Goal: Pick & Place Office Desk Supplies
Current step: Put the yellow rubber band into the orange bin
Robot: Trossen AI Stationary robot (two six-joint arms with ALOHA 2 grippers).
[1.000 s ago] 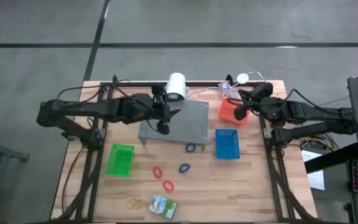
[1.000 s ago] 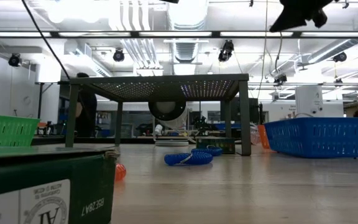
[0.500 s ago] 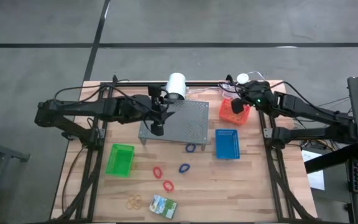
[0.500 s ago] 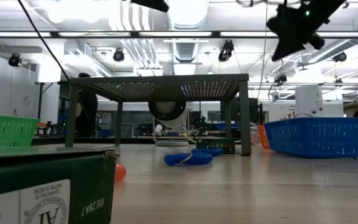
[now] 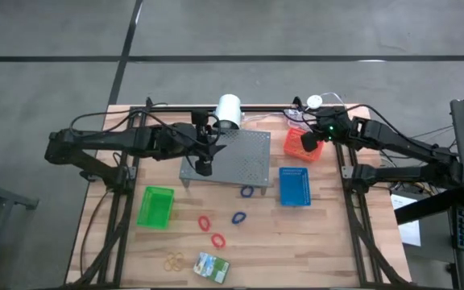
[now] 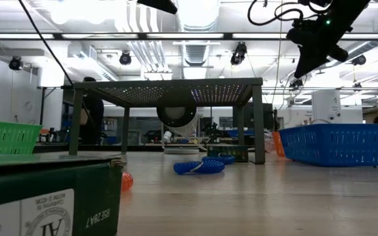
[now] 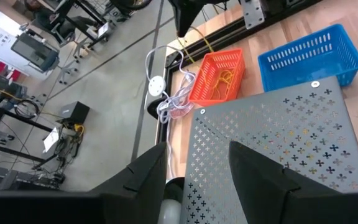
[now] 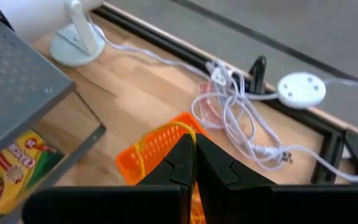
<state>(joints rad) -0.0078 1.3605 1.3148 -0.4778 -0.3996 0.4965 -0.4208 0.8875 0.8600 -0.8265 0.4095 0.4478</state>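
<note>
Red mesh basket (image 5: pixel 302 144) sits at the far right of your wooden counter (image 5: pixel 329 242), and the right end effector (image 5: pixel 312 142) hangs just above it with its fingers pressed shut on a thin yellow rubber band. The orange strands inside that basket look like rubber bands, though the wrist view is too soft to be sure. Your left end effector (image 5: pixel 204 167) hovers over the near left part of the grey perforated stand (image 5: pixel 240 158), fingers parted and empty.

The other supplies lie well apart from both arms. A blue band (image 5: pixel 246 192) rests just in front of the stand, beside the blue basket (image 5: pixel 295 187); a second blue band (image 5: pixel 238 217) lies nearer you. Two red bands (image 5: pixel 205 221) (image 5: pixel 217 239) sit to its left. The tan rubber bands (image 5: pixel 174 261) and the green-and-yellow crayon box (image 5: pixel 212 267) lie side by side at the near edge. The green basket (image 5: pixel 155 207) stands at the left.
</note>
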